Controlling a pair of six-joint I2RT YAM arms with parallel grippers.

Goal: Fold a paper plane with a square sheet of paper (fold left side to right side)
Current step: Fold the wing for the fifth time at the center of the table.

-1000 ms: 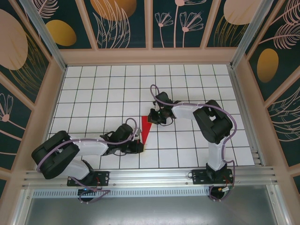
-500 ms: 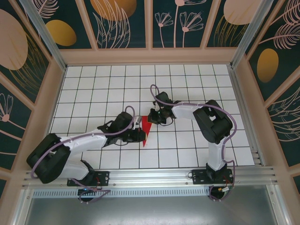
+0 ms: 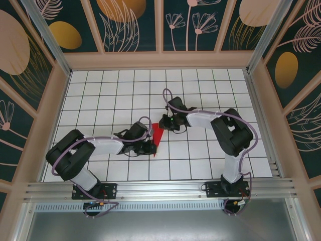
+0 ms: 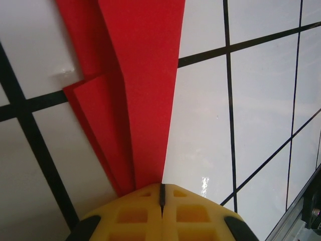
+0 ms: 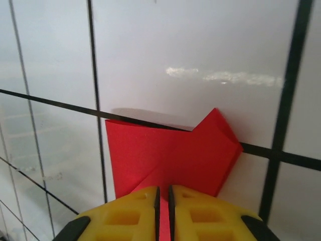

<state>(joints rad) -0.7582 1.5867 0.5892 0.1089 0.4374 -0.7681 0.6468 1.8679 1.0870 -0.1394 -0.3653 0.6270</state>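
The paper plane (image 3: 158, 134), a narrow red dart with layered creases, lies on the white gridded counter (image 3: 200, 90), its wide end on the far side and its point on the near side. The left gripper (image 3: 152, 147) sits at the plane's point. Its yellow jaws are pressed together and pinch the tip, with the folded layers fanning away from them. The right gripper (image 3: 163, 124) sits at the plane's wide end. Its jaws stand a hairline apart with red showing in the slit, and I cannot tell whether they grip the paper.
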